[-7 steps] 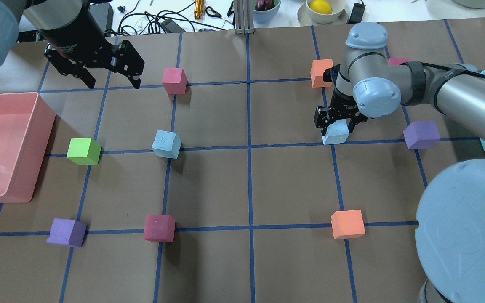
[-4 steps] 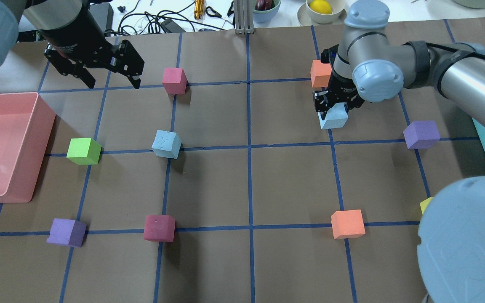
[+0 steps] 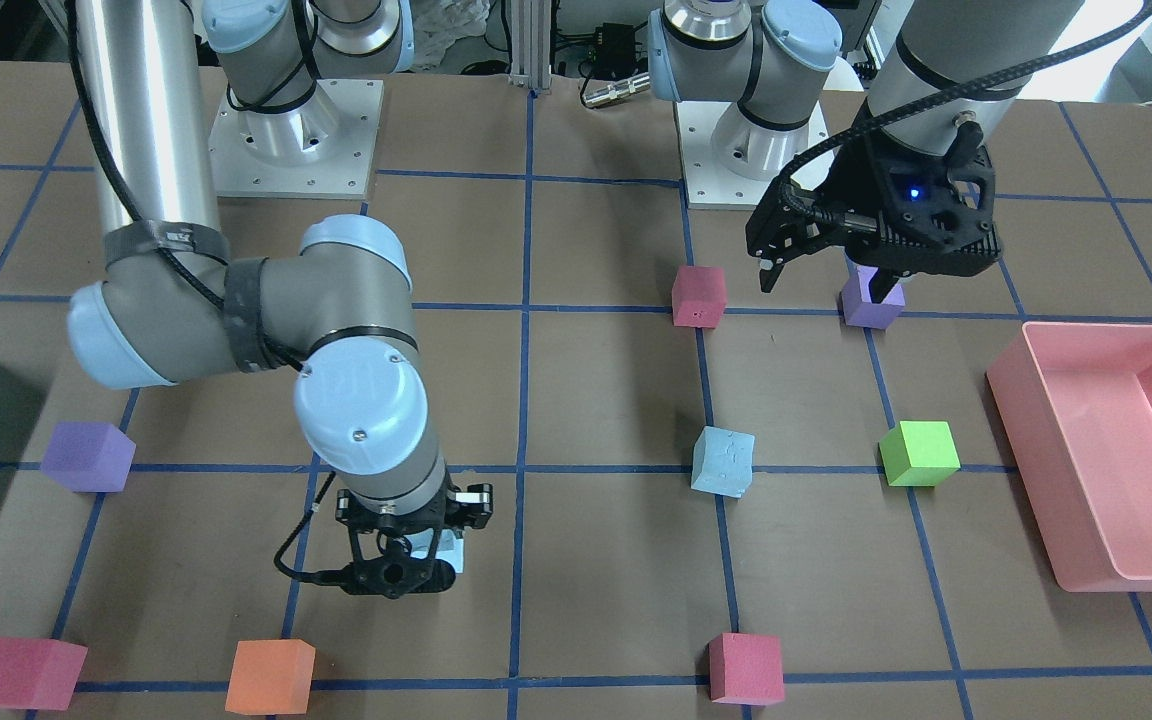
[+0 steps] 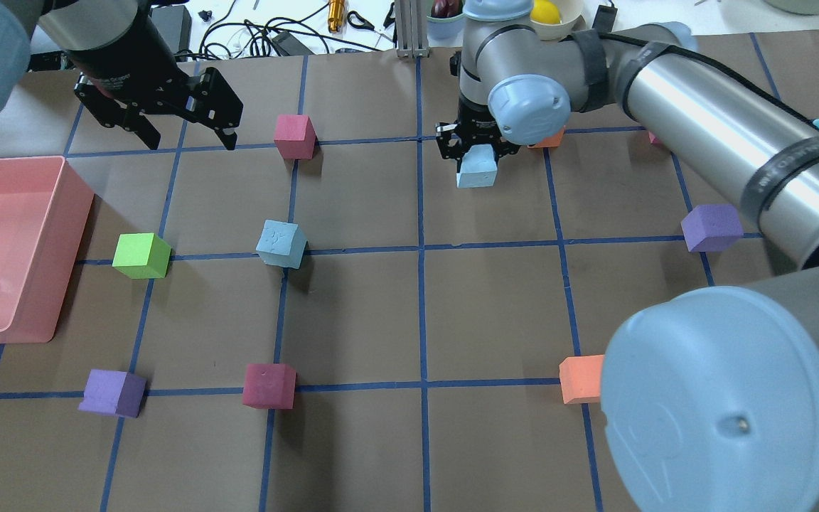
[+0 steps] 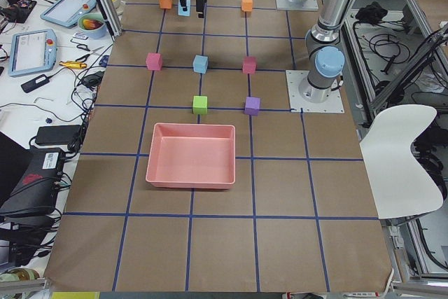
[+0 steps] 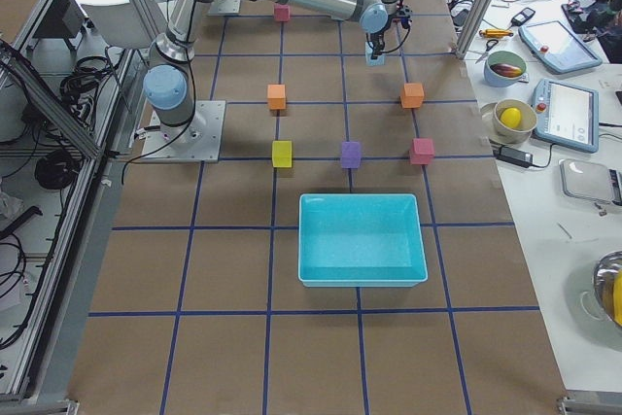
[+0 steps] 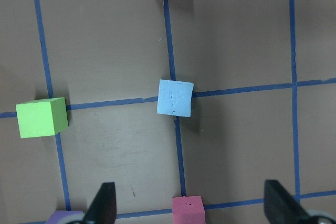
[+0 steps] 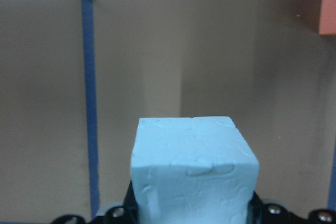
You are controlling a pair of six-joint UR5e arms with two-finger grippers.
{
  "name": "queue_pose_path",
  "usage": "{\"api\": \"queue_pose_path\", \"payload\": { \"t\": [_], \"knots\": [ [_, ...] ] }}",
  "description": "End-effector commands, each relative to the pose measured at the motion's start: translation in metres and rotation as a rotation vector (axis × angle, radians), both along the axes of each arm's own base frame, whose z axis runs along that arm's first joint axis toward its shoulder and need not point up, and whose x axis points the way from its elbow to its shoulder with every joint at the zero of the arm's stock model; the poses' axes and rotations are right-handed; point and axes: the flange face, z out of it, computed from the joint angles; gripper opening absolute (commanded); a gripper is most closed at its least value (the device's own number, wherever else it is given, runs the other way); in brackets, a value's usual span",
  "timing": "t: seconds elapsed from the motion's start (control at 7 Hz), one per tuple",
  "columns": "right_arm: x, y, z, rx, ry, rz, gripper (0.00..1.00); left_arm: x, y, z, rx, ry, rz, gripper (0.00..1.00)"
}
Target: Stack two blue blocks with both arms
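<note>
One pale blue block (image 4: 281,244) rests on the table left of centre, on a tape crossing; it also shows in the left wrist view (image 7: 175,97) and the front view (image 3: 723,461). My right gripper (image 4: 477,151) is shut on the second blue block (image 4: 477,171) and holds it well above the table near the far centre line. That block fills the lower part of the right wrist view (image 8: 194,171). My left gripper (image 4: 189,141) is open and empty, high over the far left, well apart from the resting block; its fingers (image 7: 105,205) frame the left wrist view.
A pink bin (image 4: 4,249) stands at the left edge and a teal bin (image 6: 362,238) at the right end. Scattered cubes: green (image 4: 141,255), pink (image 4: 294,135), magenta (image 4: 269,385), purple (image 4: 112,392), purple (image 4: 712,227), orange (image 4: 580,379).
My right gripper has lifted its blue block from the right-hand tape crossing and carried it left and farther away, towards the centre line. The left arm has not moved.
</note>
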Motion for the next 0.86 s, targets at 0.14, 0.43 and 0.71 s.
{"api": "queue_pose_path", "payload": {
  "t": [0.14,0.43,0.71],
  "knots": [
    [0.063,-0.007,-0.038,0.031,-0.049,-0.052,0.00,0.000,0.000,0.000,0.000,0.000,0.000,1.00],
    [0.063,-0.005,-0.045,0.048,-0.045,-0.051,0.00,0.000,0.000,0.000,0.000,0.000,0.000,1.00],
    [0.062,-0.006,-0.050,0.056,-0.040,-0.047,0.59,0.000,0.000,0.000,0.000,0.000,0.000,1.00]
  ]
}}
